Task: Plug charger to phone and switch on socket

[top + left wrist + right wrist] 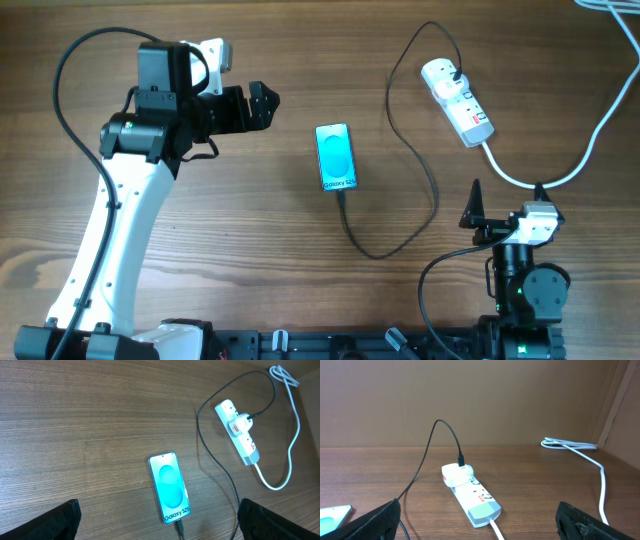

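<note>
Phone (336,157) w/ bright teal screen lies flat near centre of wood table (250,230), white text strip at its near end. Thin black charger cable (432,195) looks already seated in that end: its plug tip meets the phone's bottom edge in the left wrist view, tho the joint is too small to be sure. Cable loops toward the robot, then swings right & away to a white adapter (241,422) sitting on the power strip (457,100) at far right. Strip lies at a slant, w/ a thick white cord (560,180) leaving its near end & curving off the right edge. Small switches (479,491) w/ red marks sit on its top face; can't tell if on or off.

Handling, as a guess: strip is light, hard plastic, smooth on wood, so it prob slides or pivots if pushed sideways. Press a switch straight down w/ one fingertip, not from the side. Cable is limp, light & snags easily; a tug could pull the tip out of the phone, so keep clear of it. Phone is slick & glass-fronted, best left alone.

Left gripper (268,107) hovers left of the phone, well apart from it, fingers spread wide, nothing held. Right gripper (505,205) sits on the robot's side of the strip, near the cord, fingers also wide apart & empty.
</note>
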You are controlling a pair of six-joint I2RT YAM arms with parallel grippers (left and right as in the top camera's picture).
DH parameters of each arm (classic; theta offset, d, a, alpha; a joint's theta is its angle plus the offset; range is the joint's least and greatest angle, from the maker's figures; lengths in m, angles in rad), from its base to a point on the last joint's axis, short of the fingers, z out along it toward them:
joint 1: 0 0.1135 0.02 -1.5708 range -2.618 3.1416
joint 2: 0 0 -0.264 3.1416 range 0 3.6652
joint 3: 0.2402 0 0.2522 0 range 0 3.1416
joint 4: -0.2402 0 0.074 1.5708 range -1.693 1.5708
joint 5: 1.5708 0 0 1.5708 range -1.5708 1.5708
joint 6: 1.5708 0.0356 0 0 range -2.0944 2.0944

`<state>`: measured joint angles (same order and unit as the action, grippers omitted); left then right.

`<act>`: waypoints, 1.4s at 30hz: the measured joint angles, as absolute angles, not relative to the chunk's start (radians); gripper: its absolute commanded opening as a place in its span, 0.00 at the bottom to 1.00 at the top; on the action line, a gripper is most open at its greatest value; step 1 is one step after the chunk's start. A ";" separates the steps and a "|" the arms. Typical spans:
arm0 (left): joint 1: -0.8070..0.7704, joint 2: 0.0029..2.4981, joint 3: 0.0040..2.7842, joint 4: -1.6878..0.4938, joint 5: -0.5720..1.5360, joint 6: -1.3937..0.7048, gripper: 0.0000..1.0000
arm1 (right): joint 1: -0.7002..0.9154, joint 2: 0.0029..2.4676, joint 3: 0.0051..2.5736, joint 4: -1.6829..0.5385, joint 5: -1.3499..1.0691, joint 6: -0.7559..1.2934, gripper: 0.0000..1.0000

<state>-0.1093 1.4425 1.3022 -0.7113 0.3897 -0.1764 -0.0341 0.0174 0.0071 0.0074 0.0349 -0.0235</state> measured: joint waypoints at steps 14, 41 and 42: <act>-0.108 1.427 1.295 -0.832 0.156 -0.176 1.00 | -0.034 0.017 0.007 0.007 0.035 -0.023 1.00; -0.019 0.128 0.216 -0.252 0.077 -0.004 1.00 | -0.034 0.015 0.007 0.008 0.035 -0.023 1.00; -0.019 0.110 0.197 -0.223 0.077 -0.002 1.00 | -0.034 0.015 0.007 0.008 0.035 -0.023 1.00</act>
